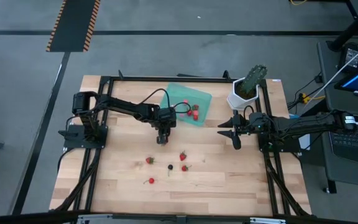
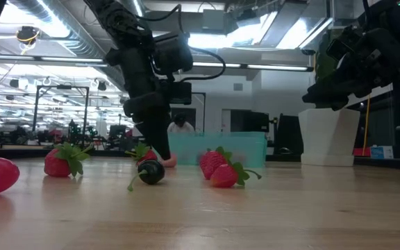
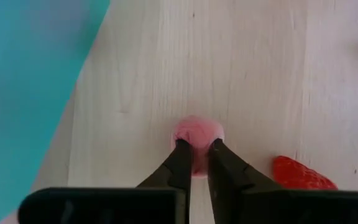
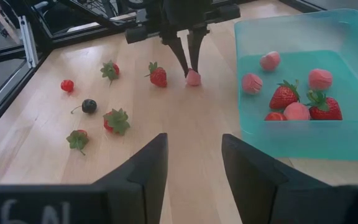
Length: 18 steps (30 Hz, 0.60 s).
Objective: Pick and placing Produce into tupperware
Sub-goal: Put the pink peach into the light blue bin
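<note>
A small pale pink berry (image 3: 196, 134) is clamped between the fingers of the left pincer (image 3: 196, 149) where it rests on the light wooden desk (image 1: 229, 180), just beside the shallow translucent teal plastic tupperware (image 4: 353, 140). Several red strawberries and pink berries (image 4: 284, 96) are seen inside that container. More red strawberries (image 4: 158, 76) and one dark round berry (image 4: 89, 106) are scattered on the desk. The right pincer (image 4: 194, 165) is held apart, empty, near the white plant pot (image 1: 240, 101).
</note>
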Motion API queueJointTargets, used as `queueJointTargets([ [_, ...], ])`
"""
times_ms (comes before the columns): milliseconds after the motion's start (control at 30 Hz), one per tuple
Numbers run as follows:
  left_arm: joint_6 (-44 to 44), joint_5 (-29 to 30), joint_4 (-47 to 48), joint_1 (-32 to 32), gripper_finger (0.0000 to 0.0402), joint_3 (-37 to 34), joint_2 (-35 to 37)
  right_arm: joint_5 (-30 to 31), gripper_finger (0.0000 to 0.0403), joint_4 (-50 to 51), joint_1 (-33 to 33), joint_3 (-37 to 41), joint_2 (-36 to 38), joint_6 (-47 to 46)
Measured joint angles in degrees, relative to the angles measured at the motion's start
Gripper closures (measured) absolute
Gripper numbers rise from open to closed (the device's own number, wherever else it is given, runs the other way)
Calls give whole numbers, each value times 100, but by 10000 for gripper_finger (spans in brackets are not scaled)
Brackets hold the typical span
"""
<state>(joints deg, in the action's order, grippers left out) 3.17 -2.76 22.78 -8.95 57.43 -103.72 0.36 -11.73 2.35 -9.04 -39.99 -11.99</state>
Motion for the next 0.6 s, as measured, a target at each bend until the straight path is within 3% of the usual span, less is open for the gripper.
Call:
queueJointTargets([
  [300, 74, -21, -16, 51, 379, -33, 198, 0, 249, 2, 0, 1, 0, 0],
  [600, 161, -54, 138, 273, 379, -39, 832, 0, 249, 75, -2, 0, 0, 3],
])
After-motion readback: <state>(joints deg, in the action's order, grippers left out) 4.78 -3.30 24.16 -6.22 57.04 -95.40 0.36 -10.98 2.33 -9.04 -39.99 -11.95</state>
